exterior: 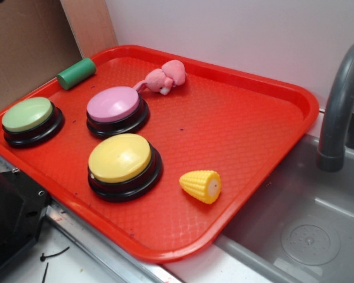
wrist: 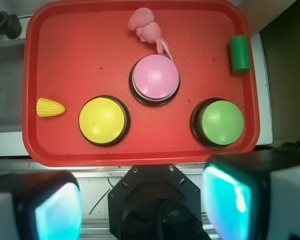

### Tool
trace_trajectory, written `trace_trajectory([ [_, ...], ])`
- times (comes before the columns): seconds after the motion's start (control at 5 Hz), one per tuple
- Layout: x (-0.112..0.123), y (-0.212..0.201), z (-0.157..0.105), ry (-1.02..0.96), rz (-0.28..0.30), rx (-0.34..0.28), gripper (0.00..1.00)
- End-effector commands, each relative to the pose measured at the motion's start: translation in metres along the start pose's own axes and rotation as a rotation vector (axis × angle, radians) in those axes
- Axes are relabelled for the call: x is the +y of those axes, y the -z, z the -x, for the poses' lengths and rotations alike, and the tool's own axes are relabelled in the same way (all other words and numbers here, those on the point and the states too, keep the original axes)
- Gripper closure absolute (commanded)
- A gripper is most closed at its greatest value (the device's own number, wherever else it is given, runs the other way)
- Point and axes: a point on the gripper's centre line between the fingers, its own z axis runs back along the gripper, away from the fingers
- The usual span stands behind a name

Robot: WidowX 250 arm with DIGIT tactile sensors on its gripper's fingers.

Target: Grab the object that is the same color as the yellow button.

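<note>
The yellow toy corn cob (exterior: 201,186) lies on its side on the red tray (exterior: 253,118), right of the yellow button (exterior: 120,157), pale flat end facing right. In the wrist view the corn (wrist: 50,107) lies at the tray's left edge, beside the yellow button (wrist: 104,120). My gripper (wrist: 145,200) is high above the tray's near edge, far from the corn. Its fingers (wrist: 55,210) stand wide apart with nothing between them. The gripper does not show in the exterior view.
A pink button (exterior: 114,105), a green button (exterior: 28,115), a pink plush toy (exterior: 165,76) and a green cylinder (exterior: 76,73) also sit on the tray. A grey sink (exterior: 307,236) with a faucet (exterior: 339,106) is at the right. The black robot base (wrist: 157,200) is below the tray.
</note>
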Motion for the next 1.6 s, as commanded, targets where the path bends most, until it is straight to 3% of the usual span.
trace_trajectory([
  [0.0,0.000,0.000,0.000,0.000,0.000,0.000,0.00],
  [0.4,-0.019,0.017,-0.028,0.389,-0.024,-0.055,0.00],
  [0.6,-0.035,0.030,-0.039,0.617,0.009,-0.120,0.00],
  [0.8,-0.052,0.042,-0.049,0.842,-0.006,-0.179,0.00],
  [1.2,-0.099,0.080,-0.058,1.329,0.112,-0.221,0.00],
  [1.4,-0.114,0.096,-0.052,1.503,0.205,-0.202,0.00],
])
